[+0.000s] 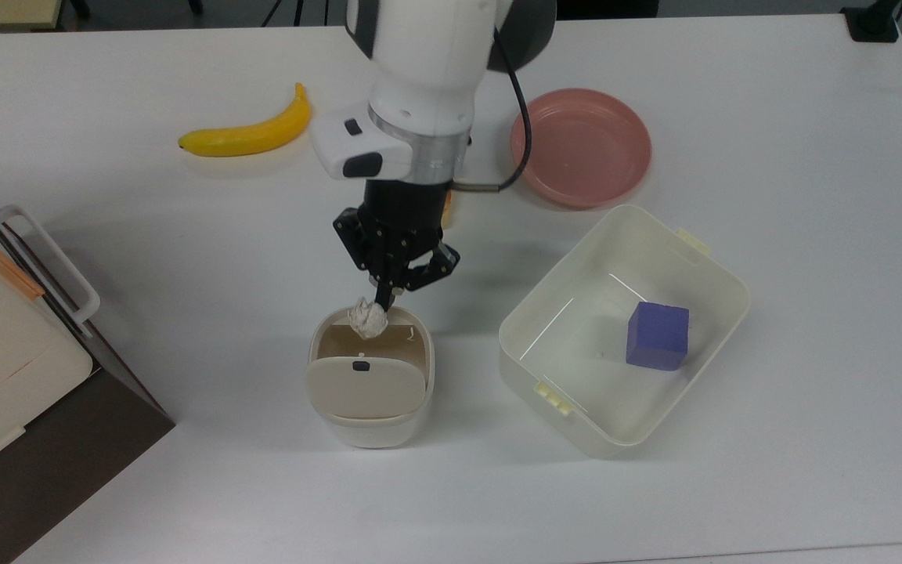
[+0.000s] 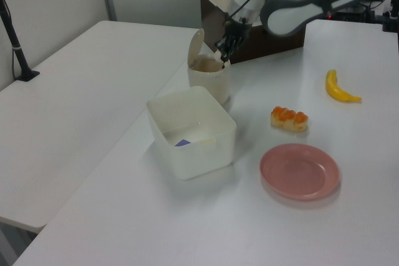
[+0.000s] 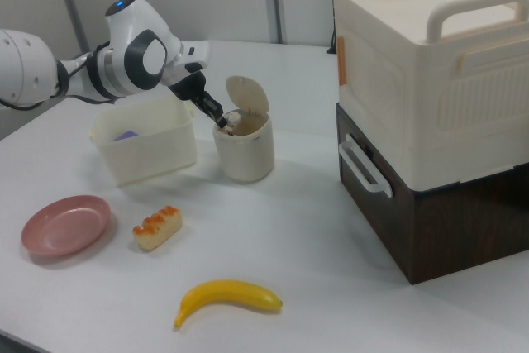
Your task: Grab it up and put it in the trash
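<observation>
My gripper is clamped on the crumpled paper ball, fingers pinched together at its upper edge so the ball hangs just below the tips. In the top view the ball sits over the far rim of the small cream trash bin, above its open mouth; I cannot tell whether it touches the rim. The bin's beige swing lid is tipped open, with its dark button facing up.

In the left view my gripper slants down to the bin from the left view's right, the white ball right at the opening beside the raised lid. In the right view the ball is a pale spot at the bin's mouth, under my gripper.

On the tabletop, the white rectangular tub holding a purple cube stands just beside the bin on the top view's right. A pink plate and a banana lie farther back, well apart from the bin. The bread loaf lies between the banana and the plate in the left view.
</observation>
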